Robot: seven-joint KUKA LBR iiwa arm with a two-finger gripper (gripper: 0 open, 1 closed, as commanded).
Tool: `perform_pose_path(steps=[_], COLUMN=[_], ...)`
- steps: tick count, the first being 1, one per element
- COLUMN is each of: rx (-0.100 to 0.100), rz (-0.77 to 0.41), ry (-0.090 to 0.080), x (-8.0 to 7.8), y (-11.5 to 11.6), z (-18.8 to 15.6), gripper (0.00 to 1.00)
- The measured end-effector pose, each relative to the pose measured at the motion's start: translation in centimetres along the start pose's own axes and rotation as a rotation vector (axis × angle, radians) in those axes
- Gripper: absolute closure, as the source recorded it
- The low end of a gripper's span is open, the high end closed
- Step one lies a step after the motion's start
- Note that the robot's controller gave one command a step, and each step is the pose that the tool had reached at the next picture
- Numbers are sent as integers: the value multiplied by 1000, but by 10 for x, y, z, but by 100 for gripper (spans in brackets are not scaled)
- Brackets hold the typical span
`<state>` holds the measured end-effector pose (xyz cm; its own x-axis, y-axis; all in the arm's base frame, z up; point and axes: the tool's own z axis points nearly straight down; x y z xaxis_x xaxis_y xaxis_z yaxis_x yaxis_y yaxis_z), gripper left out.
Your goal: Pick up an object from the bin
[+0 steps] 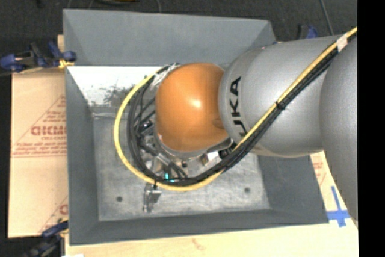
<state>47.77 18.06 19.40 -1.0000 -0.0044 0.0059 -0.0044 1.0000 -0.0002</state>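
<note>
- The hand (150, 197) hangs low over the floor of the bin (180, 39), close to the near edge and left of its middle. I cannot tell whether it is open or closed.
- I cannot make out the thing to pick. If the hand drops further here, it may scrape the metal and come up with nothing.
- Further back, the orange cover (186, 105) hides the bin's middle. Anything lying beneath could be nudged or pinned.
- Towards the left wall, the yellow cable (123, 129) loops wide and might snag on the wall.
</note>
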Motion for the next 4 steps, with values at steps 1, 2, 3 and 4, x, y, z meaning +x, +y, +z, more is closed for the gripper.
perform_pose_path(steps=[1,2,3,4], rx=[-1,-2,-5,5], rz=[4,-2,-32,-188], ry=[-8,-8,-13,-3], x=[-2,-3,-7,-13], y=[-1,-2,-8,-16], z=[-4,-3,4,6], gripper=[0,0,0,0])
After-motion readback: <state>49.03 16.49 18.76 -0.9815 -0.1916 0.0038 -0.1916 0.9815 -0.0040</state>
